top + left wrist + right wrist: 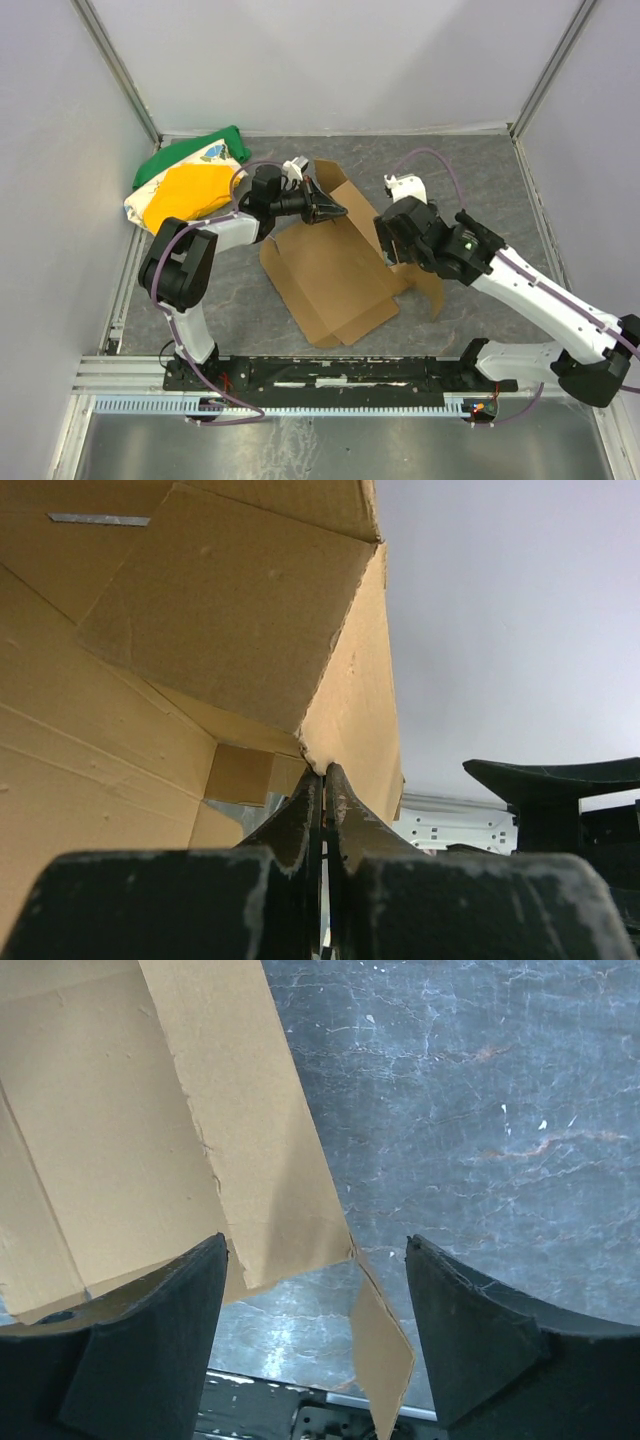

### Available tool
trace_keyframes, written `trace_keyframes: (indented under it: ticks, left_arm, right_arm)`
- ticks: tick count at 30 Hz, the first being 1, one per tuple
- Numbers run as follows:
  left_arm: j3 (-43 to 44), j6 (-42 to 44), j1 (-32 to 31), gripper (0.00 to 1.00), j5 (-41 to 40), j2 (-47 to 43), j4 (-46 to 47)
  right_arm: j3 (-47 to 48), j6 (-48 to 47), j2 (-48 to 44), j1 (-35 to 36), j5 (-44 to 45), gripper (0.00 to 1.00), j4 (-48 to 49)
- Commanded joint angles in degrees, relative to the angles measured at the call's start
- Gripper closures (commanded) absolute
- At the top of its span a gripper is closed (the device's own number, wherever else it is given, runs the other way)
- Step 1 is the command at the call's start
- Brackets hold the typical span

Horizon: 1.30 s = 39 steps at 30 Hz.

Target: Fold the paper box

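The table (pixel 470 180) is dark grey with pale streaks, like stone. Plain light walls (pixel 330 60) stand on three sides. A metal rail (pixel 330 372) runs along the near edge. The brown paper box (pixel 330 275) lies in the middle of the table, mostly flat, with a flap raised at its far side. The left tool (pixel 335 212) is pressed together, pinching that flap. The right tool (pixel 315 1248) is spread wide over the box's right edge, gripping nothing. A green, yellow and white cloth bundle (pixel 190 185) sits in the far left corner.
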Motion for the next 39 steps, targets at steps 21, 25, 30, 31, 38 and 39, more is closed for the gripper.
trace_keyframes:
  ticks: [21,25,30,31,38,39]
  left_arm:
    - [9.31,4.37,0.0,0.94,4.07,-0.26,-6.8]
    - [9.2,4.63,0.15,0.94,4.09,-0.27,-7.06]
    - [9.38,4.6,0.13,0.94,4.07,0.15,-7.06]
    - [9.45,4.6,0.11,0.93,4.02,0.19,-7.06]
    - [10.24,4.77,0.16,0.76,3.83,-0.58,-7.86]
    - [10.46,5.07,0.1,0.74,3.72,-0.73,-8.23]
  right_arm:
    - [5.47,-11.38,13.59,-10.96,-20.38,0.01,3.97]
    - [4.91,-11.76,13.87,-12.65,-23.98,0.0,5.39]
    - [5.86,-12.36,15.17,-13.48,-25.1,0.09,4.62]
    - [6.1,-12.3,15.49,-13.51,-24.95,0.11,4.22]
    - [6.13,-12.06,16.88,-14.06,-24.44,0.24,3.48]
    - [6.06,-11.87,16.93,-14.13,-24.14,0.25,3.5]
